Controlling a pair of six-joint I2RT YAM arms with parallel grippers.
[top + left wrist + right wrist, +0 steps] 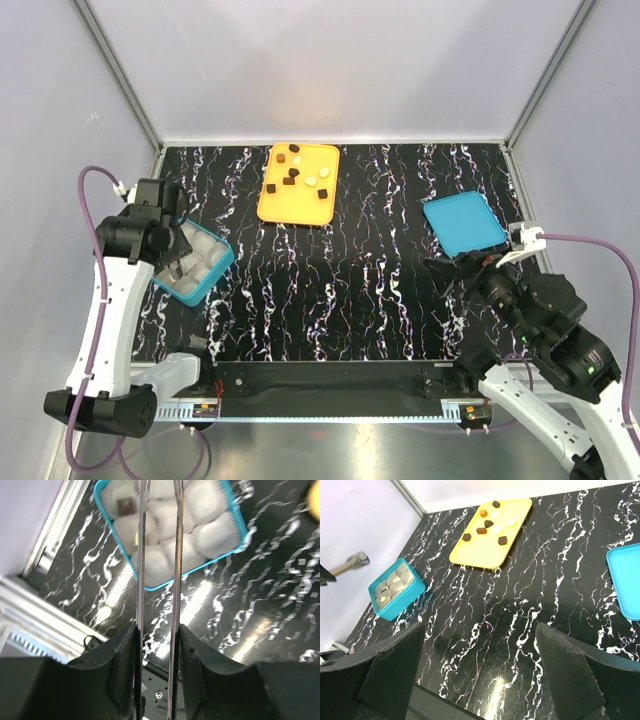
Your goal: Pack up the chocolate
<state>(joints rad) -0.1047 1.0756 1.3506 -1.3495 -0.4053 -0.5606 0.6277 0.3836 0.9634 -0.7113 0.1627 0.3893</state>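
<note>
L gripper (159, 495), jaws slightly apart & empty over teal box (215, 272), is farther from the chocolate (291, 180), far-right on orange tray (290, 208); R gripper (480, 627) gapes wide.

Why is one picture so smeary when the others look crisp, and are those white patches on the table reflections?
Left wrist: the teal box and table are blurred, likely motion, with glare below the box; the left gripper's fingers look sharper. Right wrist: crisp, glare on the table's near edge. Top external: evenly lit, sharp.
</note>
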